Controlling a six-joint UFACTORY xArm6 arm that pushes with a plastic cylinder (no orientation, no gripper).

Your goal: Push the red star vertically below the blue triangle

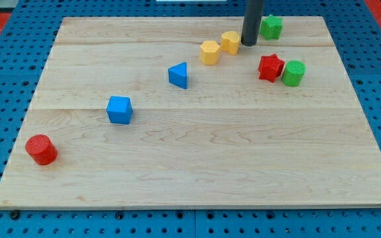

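There are no words, numbers, labels or signs to read here. The light wooden board (197, 158) has only plain wood lines on it, and the small coloured blocks on it have bare sides with nothing written on them.

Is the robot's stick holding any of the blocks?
No, nothing is held. My tip only stands between a yellow block and the green block, above the red star.
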